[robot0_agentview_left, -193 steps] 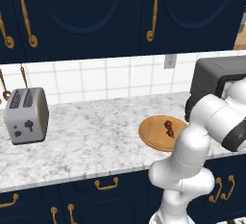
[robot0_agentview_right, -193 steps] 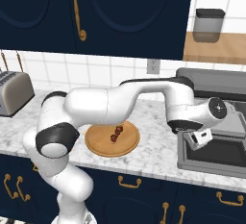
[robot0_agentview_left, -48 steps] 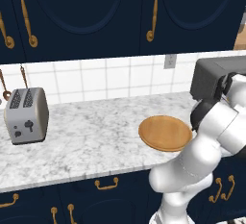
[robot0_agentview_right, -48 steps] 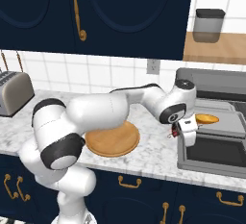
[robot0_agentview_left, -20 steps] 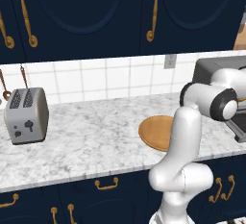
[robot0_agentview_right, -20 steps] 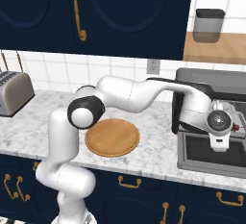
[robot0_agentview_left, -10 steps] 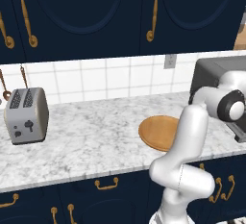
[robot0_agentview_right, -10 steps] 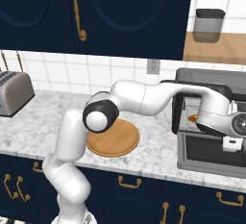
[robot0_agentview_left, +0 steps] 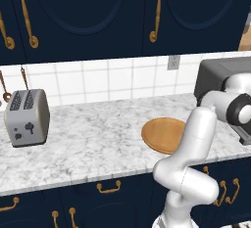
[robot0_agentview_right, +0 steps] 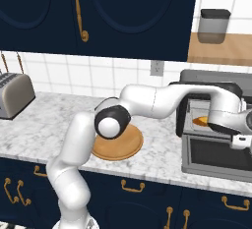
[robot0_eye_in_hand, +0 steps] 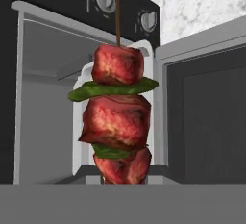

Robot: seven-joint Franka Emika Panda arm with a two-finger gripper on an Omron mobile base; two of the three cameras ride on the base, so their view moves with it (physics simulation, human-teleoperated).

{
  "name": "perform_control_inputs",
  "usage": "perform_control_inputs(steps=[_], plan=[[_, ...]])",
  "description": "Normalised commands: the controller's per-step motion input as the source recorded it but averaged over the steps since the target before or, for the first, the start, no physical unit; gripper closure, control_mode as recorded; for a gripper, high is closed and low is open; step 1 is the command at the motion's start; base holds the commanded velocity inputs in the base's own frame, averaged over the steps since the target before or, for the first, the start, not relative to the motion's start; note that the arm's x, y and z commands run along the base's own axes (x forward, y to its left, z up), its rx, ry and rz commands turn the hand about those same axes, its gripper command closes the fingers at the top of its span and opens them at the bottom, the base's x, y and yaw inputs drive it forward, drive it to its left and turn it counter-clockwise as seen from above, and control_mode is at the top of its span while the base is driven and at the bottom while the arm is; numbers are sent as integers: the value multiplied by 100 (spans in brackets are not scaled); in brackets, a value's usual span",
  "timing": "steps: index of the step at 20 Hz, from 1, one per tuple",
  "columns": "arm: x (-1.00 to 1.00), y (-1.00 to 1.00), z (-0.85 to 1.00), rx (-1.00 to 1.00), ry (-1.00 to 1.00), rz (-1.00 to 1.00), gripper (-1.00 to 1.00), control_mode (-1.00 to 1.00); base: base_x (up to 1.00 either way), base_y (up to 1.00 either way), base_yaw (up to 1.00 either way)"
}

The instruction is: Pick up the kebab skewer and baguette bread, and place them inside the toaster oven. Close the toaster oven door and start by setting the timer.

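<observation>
On the counter's [robot0_agentview_right: 162,154] right end, the arm is now reaching deeper into the toaster oven [robot0_agentview_right: 216,125]; the gripper [robot0_agentview_right: 239,143] is apparently clenching the kebab skewer [robot0_eye_in_hand: 117,122], projecting straight ahead of it.

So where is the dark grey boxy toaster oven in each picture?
Left base view: the dark grey boxy toaster oven sits at the right edge, partly behind the white arm.
Right base view: it is on the right, with its door folded down open.
Hand view: its open inside spreads behind the red meat kebab skewer, with its knobs at the top.
Shared landmark: the white marble counter.
</observation>
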Motion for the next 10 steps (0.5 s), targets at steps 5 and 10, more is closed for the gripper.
perform_control_inputs(steps=[5,10], plan=[[26,6,-26,0,0,0,100,-100,0,0,0],[16,0,-19,0,0,0,100,-100,0,0,0]])
